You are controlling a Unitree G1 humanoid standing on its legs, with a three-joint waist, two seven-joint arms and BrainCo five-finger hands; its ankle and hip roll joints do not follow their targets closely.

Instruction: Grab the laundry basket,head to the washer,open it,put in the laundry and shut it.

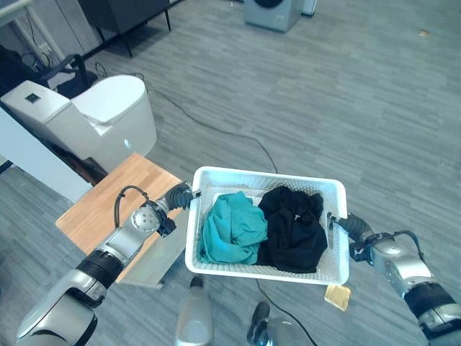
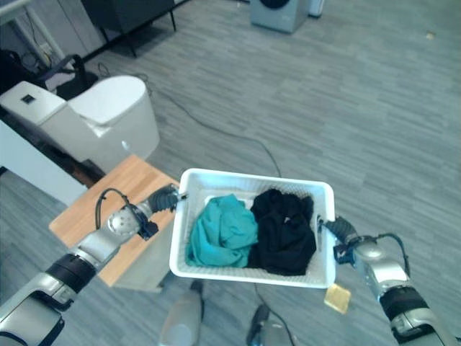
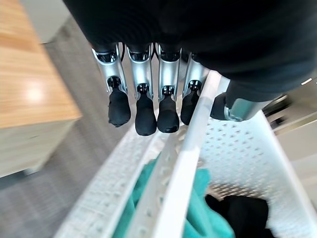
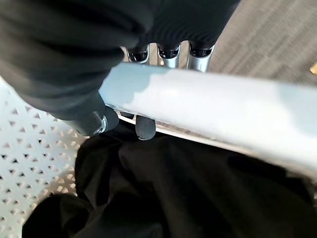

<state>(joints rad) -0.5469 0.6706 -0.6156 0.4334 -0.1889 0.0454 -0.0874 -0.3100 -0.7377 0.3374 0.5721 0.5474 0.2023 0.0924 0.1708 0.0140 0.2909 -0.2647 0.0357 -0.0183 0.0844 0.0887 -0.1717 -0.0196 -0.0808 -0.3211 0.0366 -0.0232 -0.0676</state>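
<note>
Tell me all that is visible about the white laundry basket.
The laundry basket is white, rectangular, apparently plastic, with perforated walls and a thick rim. It is held level above the grey floor, beside a wooden table. The left hand grips its left rim, the right hand its right rim. Inside lie a teal garment and, to its right, a black garment.

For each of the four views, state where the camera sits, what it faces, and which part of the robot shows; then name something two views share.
Left eye view: on the head, looking down at the white laundry basket held between left hand and right hand.
Right eye view: beside it, same scene, with the washer far ahead.
Left wrist view: on the left wrist, along its fingers at the basket rim.
Right wrist view: on the right wrist, fingers over the rim above the black garment.
Shared: both wrist views show the black garment.
</note>
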